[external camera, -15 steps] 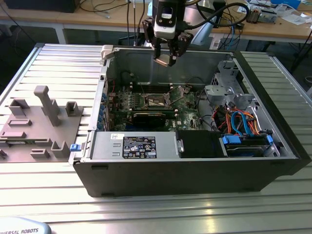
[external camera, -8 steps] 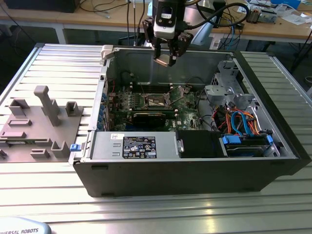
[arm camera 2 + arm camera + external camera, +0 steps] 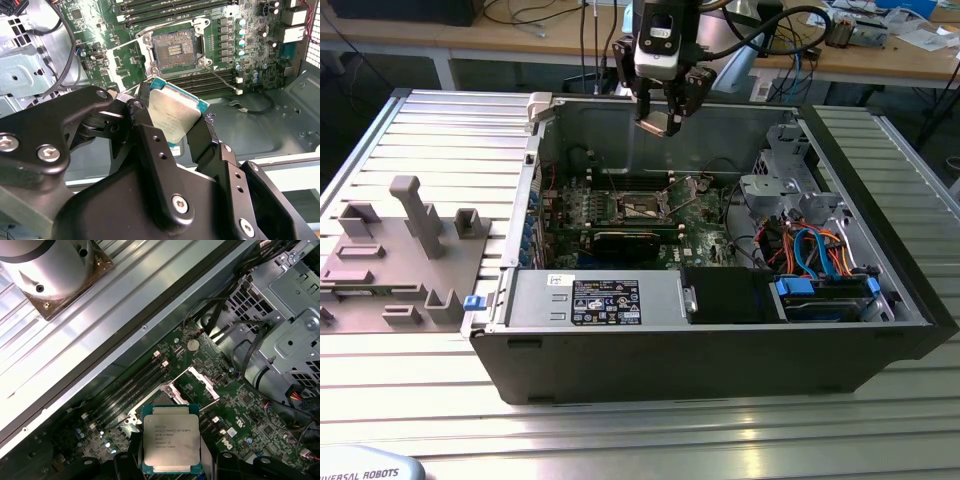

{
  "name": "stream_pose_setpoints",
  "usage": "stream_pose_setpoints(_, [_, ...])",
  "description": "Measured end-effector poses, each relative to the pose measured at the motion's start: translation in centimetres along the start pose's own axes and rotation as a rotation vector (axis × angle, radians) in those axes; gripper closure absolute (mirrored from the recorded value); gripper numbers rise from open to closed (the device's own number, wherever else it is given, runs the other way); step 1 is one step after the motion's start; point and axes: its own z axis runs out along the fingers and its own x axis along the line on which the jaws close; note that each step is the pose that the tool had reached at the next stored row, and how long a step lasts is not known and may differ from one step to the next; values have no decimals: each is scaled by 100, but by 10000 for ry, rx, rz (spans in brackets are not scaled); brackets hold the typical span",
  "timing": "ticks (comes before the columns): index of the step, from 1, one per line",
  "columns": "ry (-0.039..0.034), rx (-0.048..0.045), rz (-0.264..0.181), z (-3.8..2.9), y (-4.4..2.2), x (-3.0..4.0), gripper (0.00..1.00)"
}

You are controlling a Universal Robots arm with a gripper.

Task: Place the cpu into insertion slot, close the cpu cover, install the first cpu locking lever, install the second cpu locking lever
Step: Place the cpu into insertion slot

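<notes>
Above the open black computer case [image 3: 720, 350], my gripper [image 3: 663, 122] is shut on the cpu [image 3: 660, 126]. Both wrist views show the cpu [image 3: 175, 114] [image 3: 171, 437] as a silvery-grey square chip on a teal-edged carrier, clamped by its edges between black fingers [image 3: 145, 130]. The insertion slot [image 3: 176, 49] [image 3: 186, 390] [image 3: 642, 207] lies open on the green motherboard [image 3: 250, 60] below, its dark contact field bare, with the chip well above it. A silvery frame that looks like the cpu cover [image 3: 202, 384] stands lifted at the socket's side.
Memory slots [image 3: 210, 82] flank the socket. A long black card [image 3: 630, 240] and the power supply [image 3: 610, 300] sit in front of it. A grey drive cage [image 3: 785, 175] with blue and orange cables [image 3: 820, 250] is on the exterior view's right. A grey parts fixture [image 3: 410, 245] rests on the table.
</notes>
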Motion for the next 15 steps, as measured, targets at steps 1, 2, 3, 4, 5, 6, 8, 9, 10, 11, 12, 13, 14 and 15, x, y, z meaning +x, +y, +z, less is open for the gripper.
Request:
stream_pose_setpoints(1, [-1,0,8,0,0,0,46])
stream_pose_setpoints(2, [-1,0,12,0,0,0,46])
stream_pose_setpoints(3, [-2,0,15,0,0,0,46])
stream_pose_setpoints(4, [-2,0,19,0,0,0,46])
stream_pose_setpoints(5, [-2,0,22,0,0,0,46])
stream_pose_setpoints(6, [-2,0,25,0,0,0,46])
stream_pose_setpoints(8, [-3,-1,36,0,0,0,46])
stream_pose_setpoints(9, [-3,0,39,0,0,0,46])
stream_pose_setpoints(10, [-4,-1,43,0,0,0,46])
stream_pose_setpoints(11, [-4,-1,49,0,0,0,46])
stream_pose_setpoints(12, [-5,0,54,0,0,0,46])
stream_pose_setpoints(13, [-5,0,57,0,0,0,46])
stream_pose_setpoints(14, [-5,0,61,0,0,0,46])
stream_pose_setpoints(15, [-5,0,65,0,0,0,46])
